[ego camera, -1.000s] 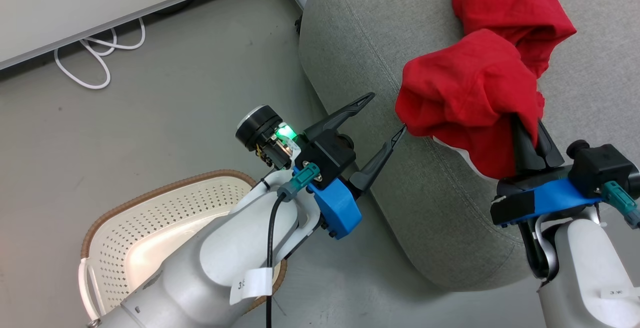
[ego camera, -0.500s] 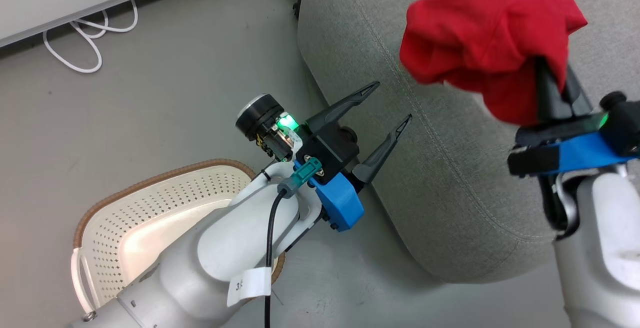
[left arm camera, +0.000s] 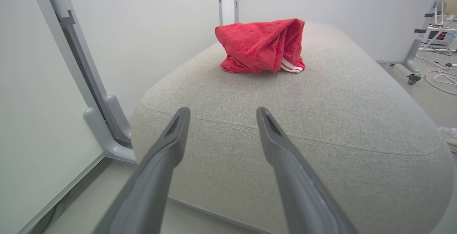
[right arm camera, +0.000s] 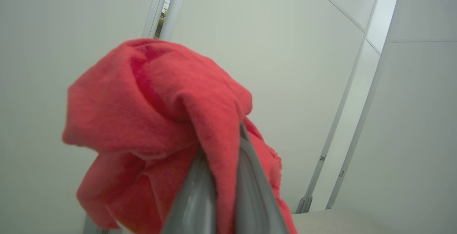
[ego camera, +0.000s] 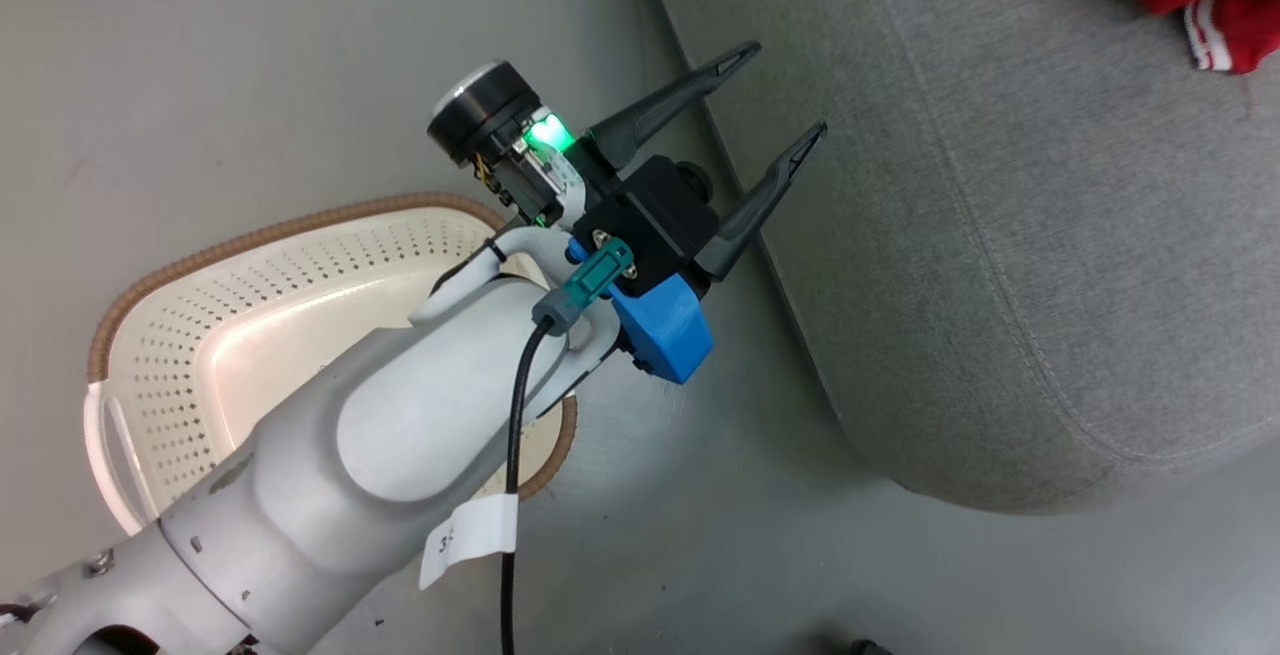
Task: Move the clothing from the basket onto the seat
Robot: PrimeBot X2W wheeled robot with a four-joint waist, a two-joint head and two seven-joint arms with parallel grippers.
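Right tool (right arm camera: 222, 146) clamps red garment (right arm camera: 153, 116), seemingly aloft.

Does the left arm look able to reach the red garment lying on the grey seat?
Probably yes: the left tool is open and points straight at the red garment across bare seat, with nothing between, though it would need to stretch forward.

Clothing (left arm camera: 260, 44) atop seat (left arm camera: 339, 101); basket (ego camera: 265, 233) left

- The right hand (right arm camera: 222, 155) has its two grey fingers pinched tight on a red garment (right arm camera: 157, 101).
- It hangs bunched before pale wall panels (right arm camera: 285, 66).
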